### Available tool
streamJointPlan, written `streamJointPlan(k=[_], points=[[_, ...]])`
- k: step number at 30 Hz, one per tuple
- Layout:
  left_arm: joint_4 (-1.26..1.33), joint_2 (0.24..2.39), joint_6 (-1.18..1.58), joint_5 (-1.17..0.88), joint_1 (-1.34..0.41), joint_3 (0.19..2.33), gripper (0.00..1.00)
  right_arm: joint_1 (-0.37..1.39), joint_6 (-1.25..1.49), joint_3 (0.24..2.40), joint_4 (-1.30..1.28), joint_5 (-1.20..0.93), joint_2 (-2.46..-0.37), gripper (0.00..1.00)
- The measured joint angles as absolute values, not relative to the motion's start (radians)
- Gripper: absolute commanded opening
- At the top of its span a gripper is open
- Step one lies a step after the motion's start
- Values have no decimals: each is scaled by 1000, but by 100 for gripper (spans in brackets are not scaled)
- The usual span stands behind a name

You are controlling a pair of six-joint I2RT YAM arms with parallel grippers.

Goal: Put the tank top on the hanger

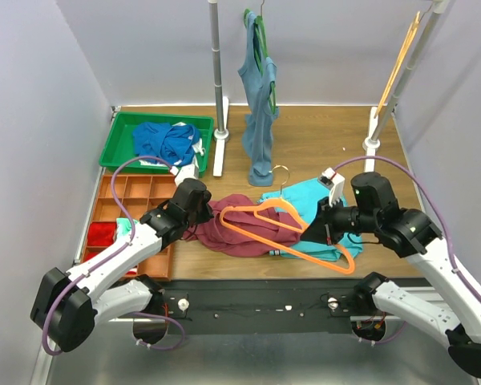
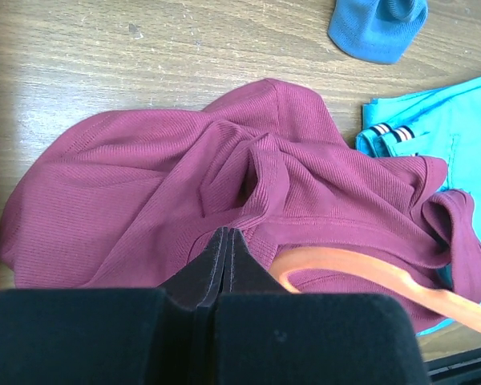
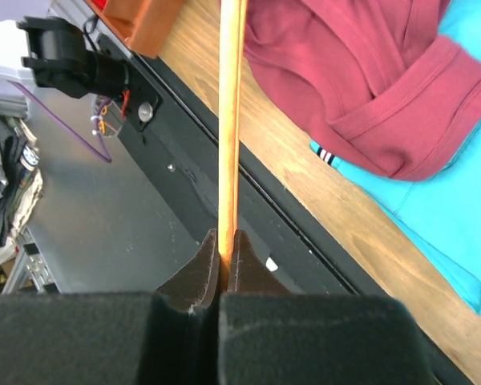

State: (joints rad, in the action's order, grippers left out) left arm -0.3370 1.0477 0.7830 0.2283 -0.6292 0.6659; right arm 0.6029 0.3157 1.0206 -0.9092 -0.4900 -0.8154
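The maroon tank top [image 1: 232, 228] lies crumpled on the wooden table, partly over a turquoise garment. The orange hanger [image 1: 293, 233] lies across it, its hook [image 1: 282, 172] pointing to the back. In the left wrist view one end of the hanger [image 2: 369, 273] lies on top of the tank top [image 2: 184, 176]. My left gripper [image 1: 199, 210] is shut, with its tips [image 2: 227, 233] on the tank top's hem. My right gripper [image 1: 325, 220] is shut on the hanger's bar [image 3: 231, 120] and holds it at the jaw tips [image 3: 225, 237]. The tank top also shows in the right wrist view [image 3: 345, 64].
A turquoise folded garment [image 1: 321, 200] lies under the hanger. A grey-blue tank top [image 1: 259, 104] hangs on a green hanger from the rack. A pale orange hanger [image 1: 401, 56] hangs at the right. A green tray [image 1: 116, 144] and an orange compartment box [image 1: 132, 196] stand on the left.
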Motion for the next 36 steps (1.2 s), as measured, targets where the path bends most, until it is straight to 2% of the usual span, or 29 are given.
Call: streamJointPlan(k=[9, 23, 36], points=[[-338, 1048, 783, 219, -629, 672, 0, 603, 363, 860, -791, -527, -836, 1], [-347, 1048, 766, 213, -629, 775, 0, 603, 480, 655, -400, -601, -831, 1], [-385, 1039, 749, 204, -629, 823, 0, 610, 495, 603, -210, -558, -888, 1]])
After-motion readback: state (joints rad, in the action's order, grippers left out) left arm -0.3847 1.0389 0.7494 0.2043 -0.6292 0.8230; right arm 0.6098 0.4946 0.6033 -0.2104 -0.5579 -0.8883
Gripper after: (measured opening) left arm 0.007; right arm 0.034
